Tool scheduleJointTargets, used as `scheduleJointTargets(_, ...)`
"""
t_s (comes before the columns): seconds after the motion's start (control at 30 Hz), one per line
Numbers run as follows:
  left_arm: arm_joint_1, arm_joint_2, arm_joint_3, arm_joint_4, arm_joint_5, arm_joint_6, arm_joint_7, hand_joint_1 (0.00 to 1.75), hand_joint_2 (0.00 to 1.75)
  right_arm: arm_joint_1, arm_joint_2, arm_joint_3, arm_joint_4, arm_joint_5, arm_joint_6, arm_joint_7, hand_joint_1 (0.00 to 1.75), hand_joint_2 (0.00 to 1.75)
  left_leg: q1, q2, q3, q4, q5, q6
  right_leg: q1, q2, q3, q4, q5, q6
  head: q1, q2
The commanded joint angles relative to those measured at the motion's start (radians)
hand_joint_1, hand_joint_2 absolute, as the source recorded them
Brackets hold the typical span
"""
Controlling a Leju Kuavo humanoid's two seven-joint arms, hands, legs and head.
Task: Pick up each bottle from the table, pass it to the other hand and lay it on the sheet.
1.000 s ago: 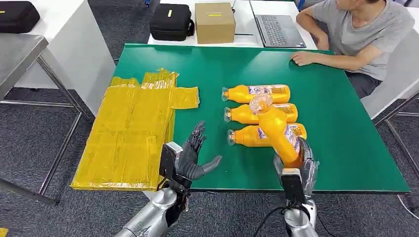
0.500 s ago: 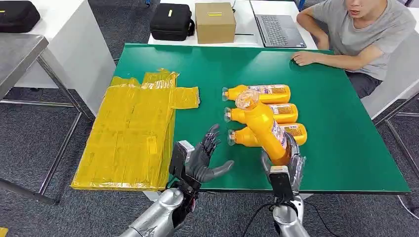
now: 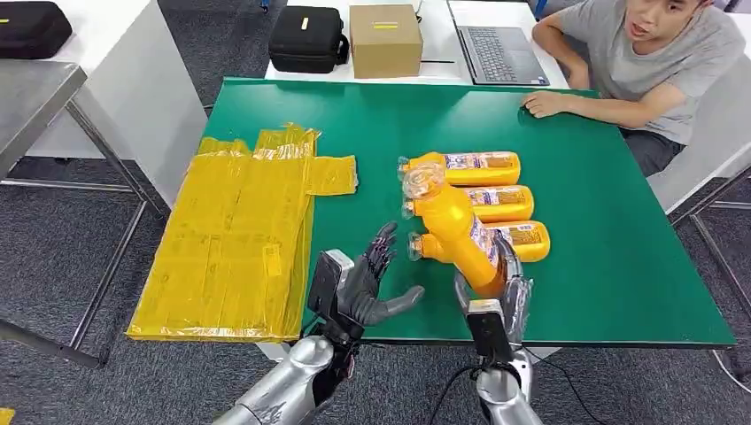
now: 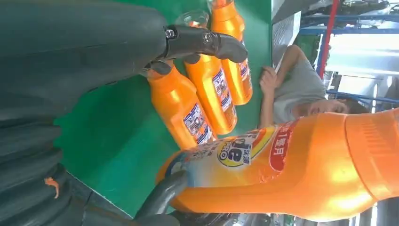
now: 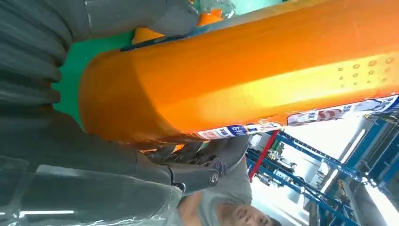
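The right hand (image 3: pixel 496 292) grips an orange bottle (image 3: pixel 453 228) with a clear cap, tilted above the green table (image 3: pixel 611 266) near the empty, spread left hand (image 3: pixel 365 288). Its blue, red and white label is too blurred to read in the head view.

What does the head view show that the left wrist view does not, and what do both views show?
Only the head view has the yellow sheet, the cardboard box, the laptop and the right hand gripping the raised bottle by its base. Only the left wrist view lets the raised bottle's label be seen up close. Both share the open left hand, the green table, the bottles lying on it and the seated person.
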Motion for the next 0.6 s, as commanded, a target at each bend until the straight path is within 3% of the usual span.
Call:
scheduleJointTargets(0.03, -0.047, 0.013, -0.033, 0.066, 0.001, 0.005, 0.000, 0.00, 1.75, -0.042, 0.006, 0.010, 0.052, -0.002, -0.008, 0.001, 1.75, 1.75, 0.000, 0.002, 0.004, 0.000, -0.002, -0.002, 0.001, 0.001, 0.003, 0.000, -0.001, -0.002, 0.000, 0.000)
scheduleJointTargets(0.6, -0.047, 0.015, -0.020, 0.057, 0.017, 0.055, -0.023, 0.00, 1.75, -0.022, 0.019, 0.048, 0.054, 0.011, -0.008, 0.001, 1.75, 1.75, 0.001, 0.002, 0.005, -0.001, -0.002, -0.003, 0.001, 0.001, 0.004, 0.000, -0.002, -0.002, 0.000, 0.000)
